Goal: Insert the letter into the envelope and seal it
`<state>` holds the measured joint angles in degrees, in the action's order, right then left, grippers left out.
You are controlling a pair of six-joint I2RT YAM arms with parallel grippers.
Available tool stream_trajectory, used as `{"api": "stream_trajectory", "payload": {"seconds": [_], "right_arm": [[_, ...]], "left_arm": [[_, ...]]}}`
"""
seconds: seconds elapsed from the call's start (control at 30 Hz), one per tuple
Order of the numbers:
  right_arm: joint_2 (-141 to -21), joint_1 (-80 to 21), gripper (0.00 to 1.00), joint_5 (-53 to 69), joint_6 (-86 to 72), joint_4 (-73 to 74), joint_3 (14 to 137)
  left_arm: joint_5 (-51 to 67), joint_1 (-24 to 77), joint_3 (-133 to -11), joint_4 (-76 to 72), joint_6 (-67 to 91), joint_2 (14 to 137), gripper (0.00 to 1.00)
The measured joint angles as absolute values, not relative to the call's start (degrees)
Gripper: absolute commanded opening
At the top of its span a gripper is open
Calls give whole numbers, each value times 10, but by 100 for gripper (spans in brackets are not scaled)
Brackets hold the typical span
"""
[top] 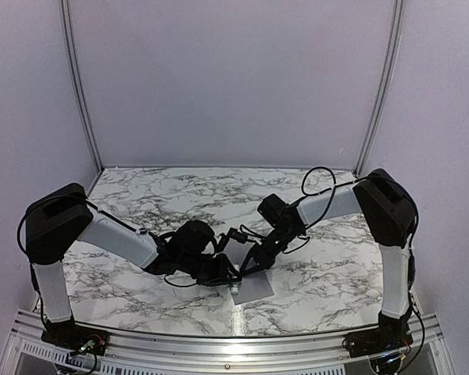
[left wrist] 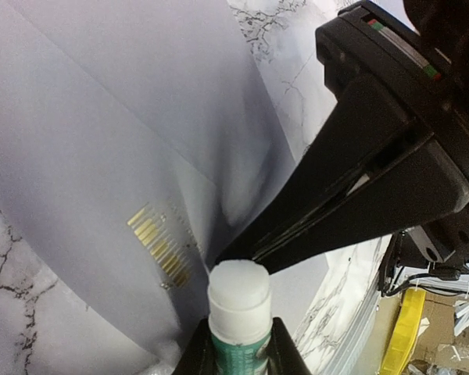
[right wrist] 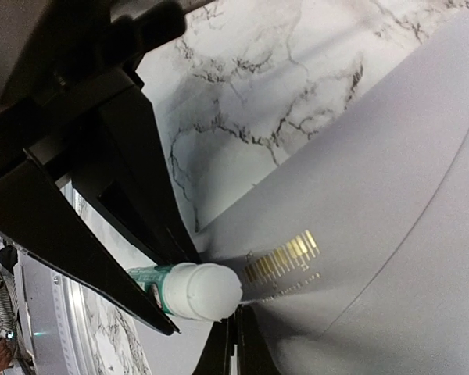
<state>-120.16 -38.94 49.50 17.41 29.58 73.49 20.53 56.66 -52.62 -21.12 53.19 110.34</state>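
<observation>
Envelope [top: 254, 291]: flat on the desk [top: 141, 195], at the near edge and midway between the 2 arm bases.
Letter: not visible anywhere; I judge it is already inside the envelope.
Left fingers [top: 230, 276]: narrow, clamped on the glue stick [left wrist: 238, 301], over the envelope's left part.
Right fingers [left wrist: 242, 248]: pressed together and empty, with the tip down on the envelope, seemingly pinning it.
Key relation: the stick's bare white end sits just beside the right fingers' tip, close over the grey paper near the gold marks [left wrist: 162, 246]. Whether it touches the envelope I cannot tell.
Long axis: the tube lies nearly level, along the envelope's face.
Flap: a crease crosses the envelope beside both tips. Whether the flap is open or folded I cannot tell.
Nearer arm: both are at the envelope, and only the left carries the glue.
Next move, judged: wipe the glue along the flap edge and away from the right fingers, while they hold the paper down.
</observation>
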Motion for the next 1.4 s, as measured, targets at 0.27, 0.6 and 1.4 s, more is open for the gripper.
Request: {"api": "stream_trajectory", "payload": {"seconds": [0.27,0.6,1.4], "right_arm": [[-1202,-389,1,478,173,297,746],[-1213,-387,1,463,173,306,771],[-1235,-386,1,458,173,309,808]], "left_arm": [[205,567,-524,-215,529,1103,0],[205,567,-523,-218,527,1103,0],[205,566,-522,-218,522,1103,0]]}}
